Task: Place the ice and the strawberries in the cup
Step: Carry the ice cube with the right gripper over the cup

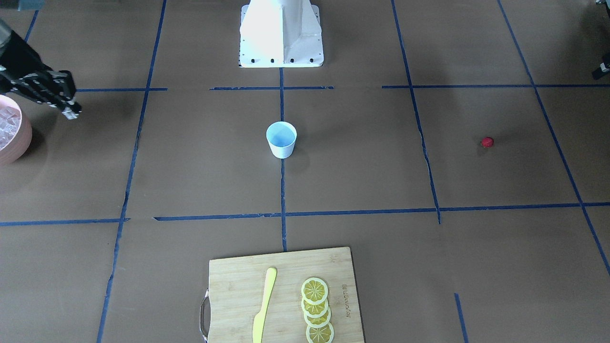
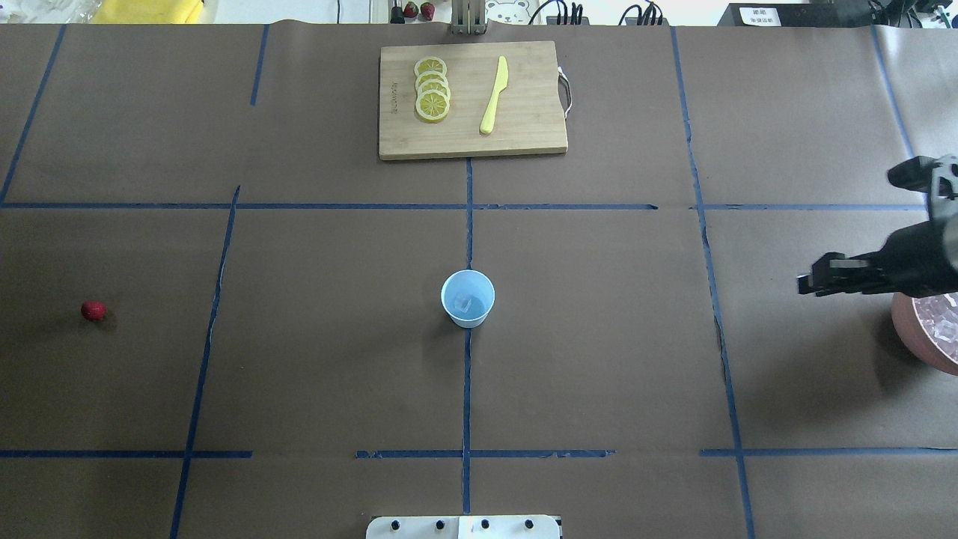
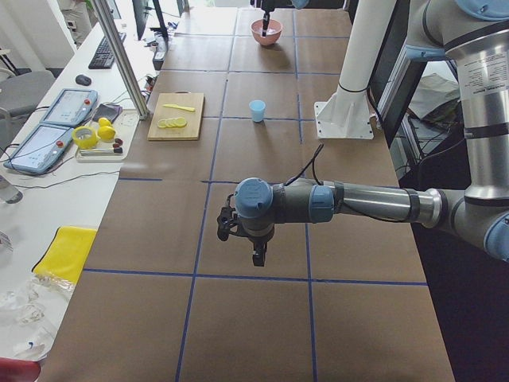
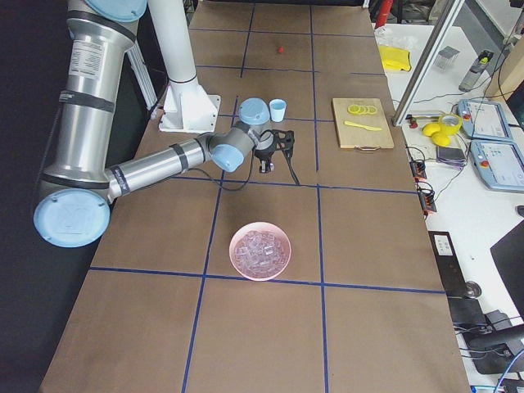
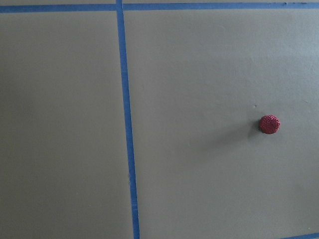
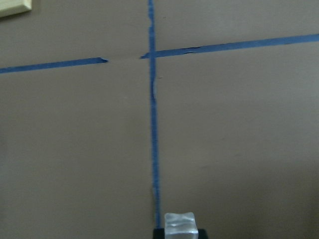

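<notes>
The white cup (image 2: 468,298) with its pale blue inside stands upright at the table's middle, and one ice cube (image 2: 462,303) lies in it. The red strawberry (image 2: 93,311) lies alone at the far left and also shows in the left wrist view (image 5: 269,124). My right gripper (image 2: 807,284) hovers just left of the pink bowl (image 2: 909,333). It is shut on a clear ice cube (image 6: 180,225). My left gripper (image 3: 258,256) shows in the exterior left view and at the front view's right edge, hanging above the table. I cannot tell whether it is open or shut.
The pink bowl holds several ice cubes (image 4: 260,250) at the right end. A wooden cutting board (image 2: 524,142) at the far middle carries lemon slices (image 2: 432,90) and a yellow knife (image 2: 494,93). The robot's white base (image 1: 281,33) stands at the near edge.
</notes>
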Controlling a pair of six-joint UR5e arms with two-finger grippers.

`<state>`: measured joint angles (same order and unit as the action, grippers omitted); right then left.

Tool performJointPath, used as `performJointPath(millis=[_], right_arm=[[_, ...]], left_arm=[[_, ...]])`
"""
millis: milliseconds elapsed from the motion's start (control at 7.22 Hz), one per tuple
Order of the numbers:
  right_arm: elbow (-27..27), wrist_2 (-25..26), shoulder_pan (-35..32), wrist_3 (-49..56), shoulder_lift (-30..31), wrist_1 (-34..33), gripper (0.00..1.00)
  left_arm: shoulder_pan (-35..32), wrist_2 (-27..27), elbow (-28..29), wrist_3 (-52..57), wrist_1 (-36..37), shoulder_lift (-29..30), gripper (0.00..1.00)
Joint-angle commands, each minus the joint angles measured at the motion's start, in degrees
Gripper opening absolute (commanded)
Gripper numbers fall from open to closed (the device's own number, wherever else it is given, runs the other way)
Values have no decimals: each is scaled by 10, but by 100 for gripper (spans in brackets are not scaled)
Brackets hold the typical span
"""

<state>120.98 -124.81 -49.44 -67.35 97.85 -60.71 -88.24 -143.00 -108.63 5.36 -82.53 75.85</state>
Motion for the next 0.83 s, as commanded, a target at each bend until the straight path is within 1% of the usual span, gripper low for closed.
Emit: performJointPath(millis=[0,139,277,416,693], right_arm=[[-9,54,123,-252,-170,-42,0],[-36,79,150,-298,-268,-112,0],[-98,118,185,-360,-365,-142,0],[-143,165,211,-393,-410,-142,0],[-169,176,219,-396,-419,-140,0]], left_arm=[[0,0,0,0,0,0,100],[0,0,0,0,0,0,100],[0,0,-1,0,0,0,100],[0,0,-2,0,0,0,100],[0,0,-2,0,0,1,100]])
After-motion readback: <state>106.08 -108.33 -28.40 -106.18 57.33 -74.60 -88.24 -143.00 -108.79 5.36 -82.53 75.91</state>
